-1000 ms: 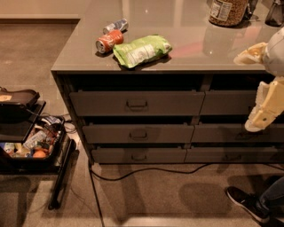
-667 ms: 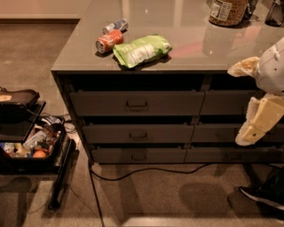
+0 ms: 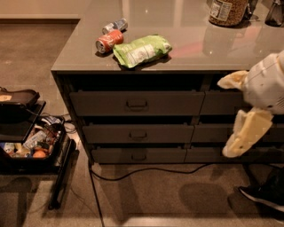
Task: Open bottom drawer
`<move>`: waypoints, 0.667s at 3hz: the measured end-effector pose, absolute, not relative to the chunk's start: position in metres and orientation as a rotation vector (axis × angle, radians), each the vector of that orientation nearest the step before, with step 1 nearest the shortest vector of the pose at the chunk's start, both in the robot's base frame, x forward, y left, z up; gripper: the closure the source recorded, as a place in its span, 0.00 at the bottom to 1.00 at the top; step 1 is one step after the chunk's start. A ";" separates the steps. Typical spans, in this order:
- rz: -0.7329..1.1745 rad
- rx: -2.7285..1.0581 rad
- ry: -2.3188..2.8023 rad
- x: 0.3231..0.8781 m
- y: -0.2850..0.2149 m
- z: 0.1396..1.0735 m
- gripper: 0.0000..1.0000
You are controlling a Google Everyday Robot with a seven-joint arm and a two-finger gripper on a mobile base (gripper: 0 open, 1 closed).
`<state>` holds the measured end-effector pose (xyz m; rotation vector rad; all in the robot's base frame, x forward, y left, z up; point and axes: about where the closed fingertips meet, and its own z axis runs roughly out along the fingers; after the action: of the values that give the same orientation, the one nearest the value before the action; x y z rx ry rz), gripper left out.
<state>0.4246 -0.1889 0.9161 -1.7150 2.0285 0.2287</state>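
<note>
The bottom drawer (image 3: 138,155) is the slim lowest panel of the left column in the grey cabinet, with a small dark handle (image 3: 138,157) at its centre. Its front sits flush with the cabinet. My gripper (image 3: 224,117) hangs at the right of the view, in front of the right column, level with the upper and middle drawers. It is to the right of the bottom drawer and above it. Its cream fingers (image 3: 246,133) are spread apart with nothing between them, so it is open.
On the countertop (image 3: 186,26) lie a red can (image 3: 108,41), a silver can (image 3: 114,25) and a green chip bag (image 3: 141,49), with a jar (image 3: 227,6) at the back. A black cable (image 3: 146,172) runs along the floor. A black bin (image 3: 26,146) of clutter stands left; a shoe (image 3: 264,191) at lower right.
My gripper has moved left and down across the right column's drawer fronts. The drawers have not moved.
</note>
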 end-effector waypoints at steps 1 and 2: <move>0.301 -1.636 2.046 0.415 -0.167 0.882 0.00; 0.296 -1.632 2.050 0.415 -0.166 0.876 0.00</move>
<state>0.4149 -0.1659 0.8764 -1.6322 2.0496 0.2960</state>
